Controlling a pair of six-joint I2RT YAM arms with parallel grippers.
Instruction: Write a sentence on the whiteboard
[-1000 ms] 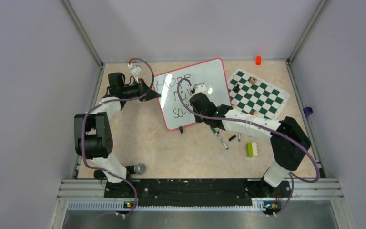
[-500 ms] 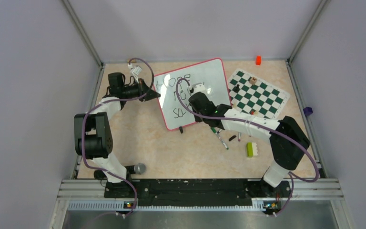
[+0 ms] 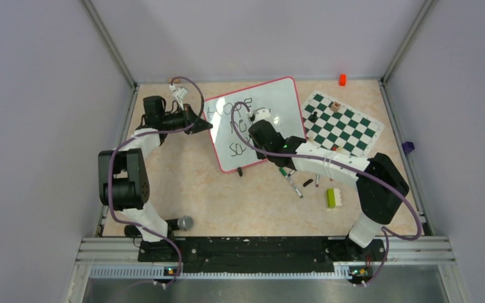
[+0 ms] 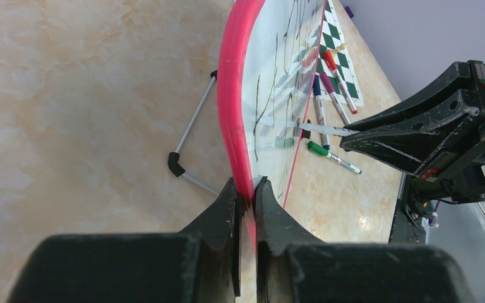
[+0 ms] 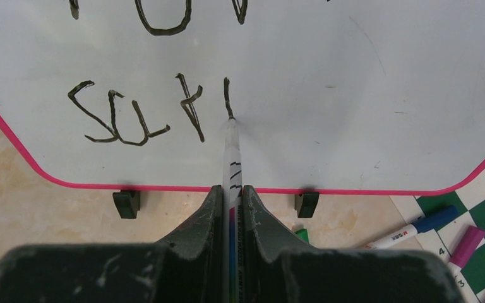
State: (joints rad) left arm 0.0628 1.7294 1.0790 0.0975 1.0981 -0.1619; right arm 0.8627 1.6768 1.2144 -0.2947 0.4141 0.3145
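The whiteboard (image 3: 262, 117) with its pink rim stands tilted at the table's back middle. My left gripper (image 4: 247, 189) is shut on its left rim (image 4: 233, 95). My right gripper (image 5: 230, 192) is shut on a white marker (image 5: 232, 158) whose tip touches the board just below a short vertical stroke. The sentence (image 5: 145, 113) shows a bottom line reading roughly "Sur" plus that stroke; parts of a line above show at the top edge. From above, the lettering (image 3: 233, 129) runs in three lines, partly hidden by my right gripper (image 3: 259, 129).
Two black clips (image 5: 126, 203) sit under the board's lower edge. Loose markers (image 3: 293, 183) lie right of the board by the green-and-white chess mat (image 3: 344, 123). A green-and-white block (image 3: 333, 197), an orange block (image 3: 342, 79) and a wire stand leg (image 4: 189, 136) are nearby.
My right gripper has crept slightly left and up over the board with the marker. The left arm and the board have not moved.
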